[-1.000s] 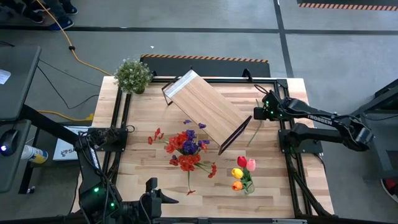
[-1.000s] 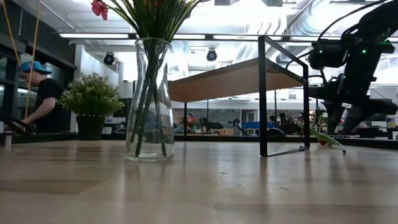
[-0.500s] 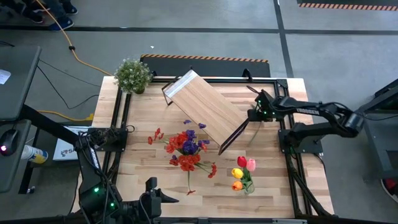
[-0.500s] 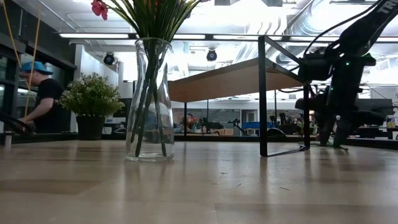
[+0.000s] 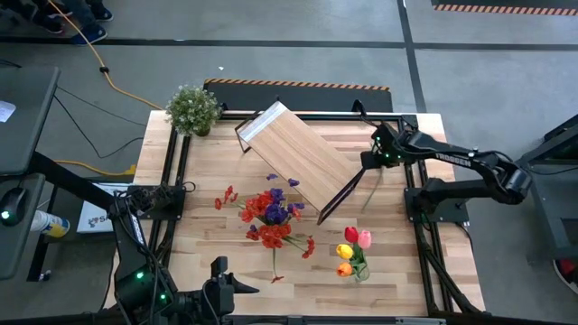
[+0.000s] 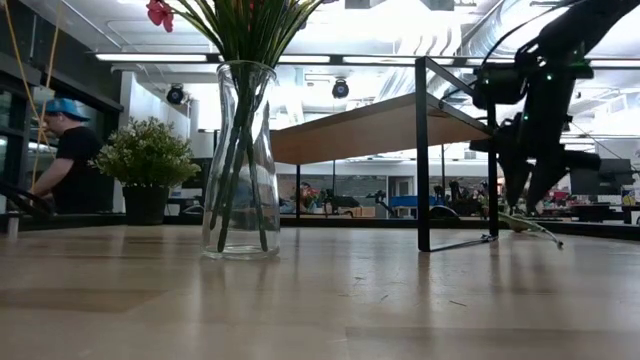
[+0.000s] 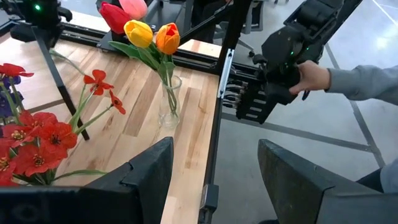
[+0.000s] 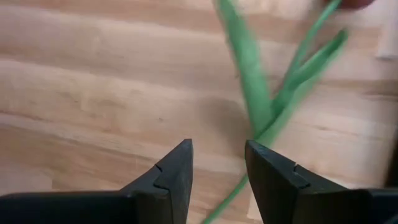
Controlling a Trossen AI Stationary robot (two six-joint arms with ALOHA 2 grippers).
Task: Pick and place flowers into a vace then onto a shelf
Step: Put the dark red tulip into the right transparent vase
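Note:
A loose green-stemmed flower [image 5: 369, 188] lies flat on the table beside the right end of the light-wood shelf [image 5: 298, 161], which stands slantwise on its black legs. My right gripper [image 5: 374, 159] hangs open just above that flower, fingers pointing down [image 6: 526, 196]; in the right wrist view its stem and leaves [image 8: 252, 93] run between and beyond the open fingers [image 8: 219, 167]. A glass vase of red and purple flowers [image 5: 271, 221] and a small vase of tulips [image 5: 352, 257] stand upright on the table. My left gripper [image 7: 214, 177] waits open at the near edge.
A bushy potted plant [image 5: 193, 109] stands at the far left corner. The shelf's black leg frame [image 6: 423, 150] is close to the left of my right gripper. A person's hand in a grey sleeve [image 7: 314, 74] shows beyond the table's near edge, and another person [image 6: 62, 150] stands in the room behind.
My right gripper dipped to the table at the loose flower while shifting a little toward the shelf, then rose again and edged toward the far edge. The flower lies about where it was.

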